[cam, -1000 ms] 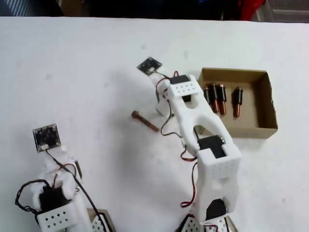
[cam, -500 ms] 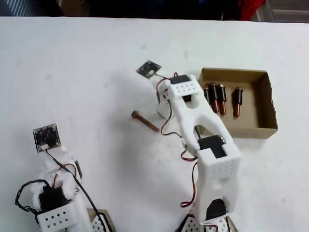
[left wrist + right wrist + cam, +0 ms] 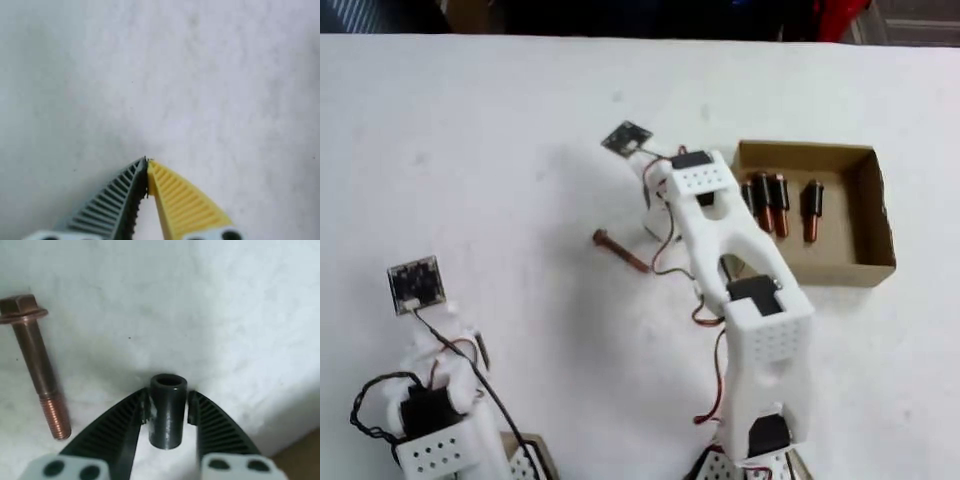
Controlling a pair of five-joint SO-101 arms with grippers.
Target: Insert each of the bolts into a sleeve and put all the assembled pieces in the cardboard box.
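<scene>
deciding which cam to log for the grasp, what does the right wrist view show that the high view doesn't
Right wrist view adds: the black sleeve held between the right gripper fingers, its open end visible.
High view adds: the cardboard box with assembled pieces lying in it, and the second arm at the table's near left.
Shared: the copper bolt lying loose on the white table.
</scene>
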